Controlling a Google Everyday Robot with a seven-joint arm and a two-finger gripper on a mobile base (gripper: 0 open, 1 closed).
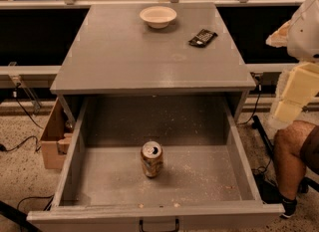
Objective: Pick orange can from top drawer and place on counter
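**Figure: open drawer, seen from the front and above.** The desk (124, 57) has a flat grey top, and that top is where I am to set the can down. Below it the top drawer (70, 166) stands wide open, its floor speckled with crumbs. My hand (294, 91) hangs at the right edge of the view, beside the desk and well apart from the drawer. It is wide open. A pale bowl (158, 16) sits at the rear of the desk, with a dark packet (203, 37) near it on the right.

The orange can (151, 160) stands near the middle of the drawer floor, clear of every wall. Its long axis is vertical, with the silver top and pull tab facing up. I judge it light and stiff but thin-walled, so it would dent easily, and its smooth sides look rather slippery. I would take it across the mid-body with a moderate squeeze and keep it upright.
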